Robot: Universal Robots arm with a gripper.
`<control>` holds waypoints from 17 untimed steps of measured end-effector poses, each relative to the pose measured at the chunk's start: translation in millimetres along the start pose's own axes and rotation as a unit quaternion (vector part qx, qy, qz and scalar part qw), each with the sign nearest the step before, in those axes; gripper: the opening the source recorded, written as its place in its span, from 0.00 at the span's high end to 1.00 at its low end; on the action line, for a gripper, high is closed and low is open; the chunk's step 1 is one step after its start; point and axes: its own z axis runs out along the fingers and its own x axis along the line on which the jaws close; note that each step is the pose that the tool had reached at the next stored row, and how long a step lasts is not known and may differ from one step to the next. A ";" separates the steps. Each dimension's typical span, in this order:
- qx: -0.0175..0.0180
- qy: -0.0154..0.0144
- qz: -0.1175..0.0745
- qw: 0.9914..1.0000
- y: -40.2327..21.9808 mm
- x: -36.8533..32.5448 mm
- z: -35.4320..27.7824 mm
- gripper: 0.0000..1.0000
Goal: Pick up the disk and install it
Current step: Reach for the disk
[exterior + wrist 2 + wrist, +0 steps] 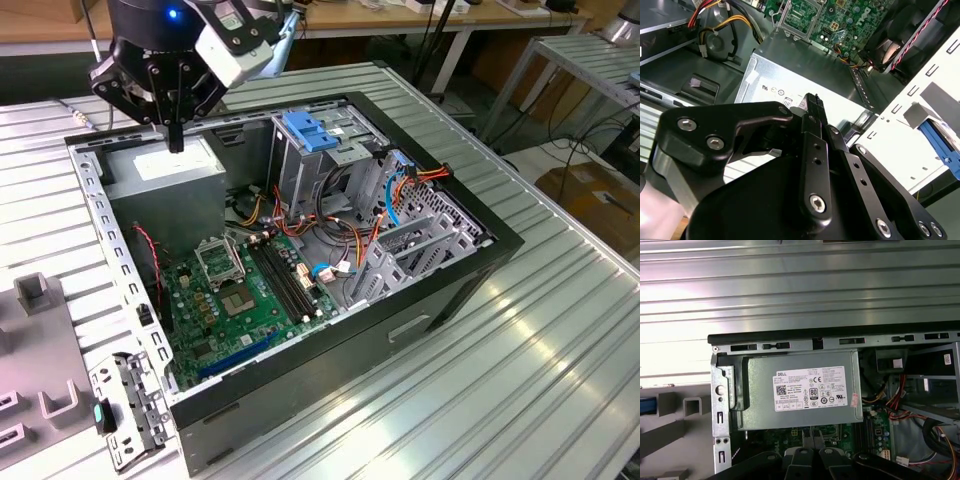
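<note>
Your gripper (pixel 175 138) has its fingers pinched together on nothing, and the tip hangs at or just above the power supply (pixel 165 172) in the open case (pixel 300 395). So no pick yet. Disk (pixel 940 145): I read it as the blue-railed piece on the pale fixture plate (pixel 900 150) outside the case, well apart from the gripper, but I can't confirm that. The drive cage (pixel 320 165) under the blue latch (pixel 305 130) looks like the target bay, open from above.

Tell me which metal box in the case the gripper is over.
The grey box with the white sticker: the gripper hangs right above it. The other, the drive cage, carries a blue latch.
</note>
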 end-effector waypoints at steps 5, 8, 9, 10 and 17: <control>0.000 0.000 0.000 1.000 -0.6 7.1 -0.2 0.89; 0.000 0.000 0.000 1.000 -0.8 10.4 -0.3 0.89; 0.000 0.000 0.000 1.000 -0.9 11.2 -0.3 0.89; 0.000 0.000 0.000 1.000 -0.9 12.4 -0.3 0.89; 0.000 0.000 0.000 1.000 -1.4 18.6 -0.4 0.89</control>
